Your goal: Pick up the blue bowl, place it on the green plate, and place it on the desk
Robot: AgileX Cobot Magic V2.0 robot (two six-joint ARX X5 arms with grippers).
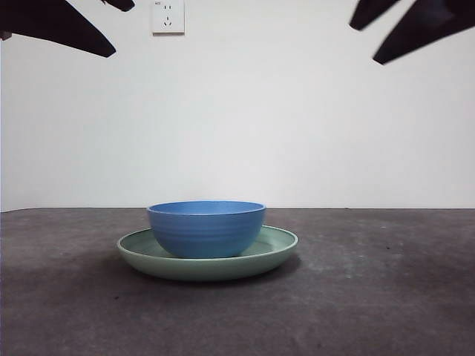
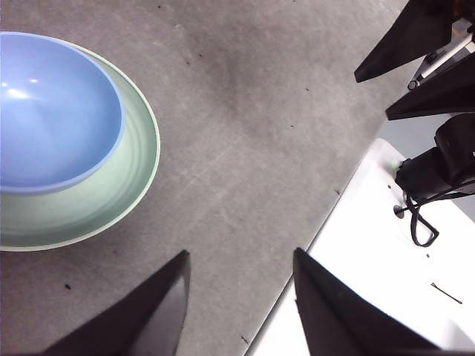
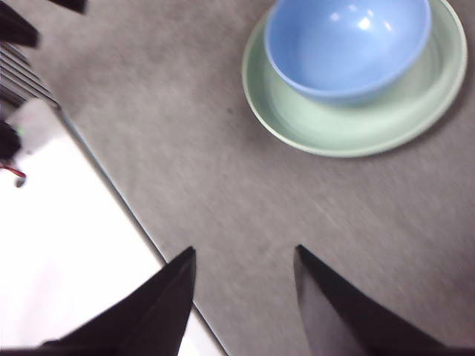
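A plain white wall backs the grey-brown desk point(image 1: 386, 297). The blue bowl point(image 1: 206, 228) sits in the green plate point(image 1: 278, 248), mid-desk, away from the edges. The left gripper point(image 2: 239, 297) and right gripper point(image 3: 243, 293) hang released and empty, well clear. Stacking looks done; the bowl should stay in the plate.

One blue bowl point(image 1: 206, 228) and one green plate point(image 1: 276, 248) – two dishes in all – on a single grey worktop point(image 1: 386, 289); two black robot hands, the left hand point(image 2: 239, 276) and the right hand point(image 3: 243, 273), plus one white wall socket point(image 1: 168, 16)
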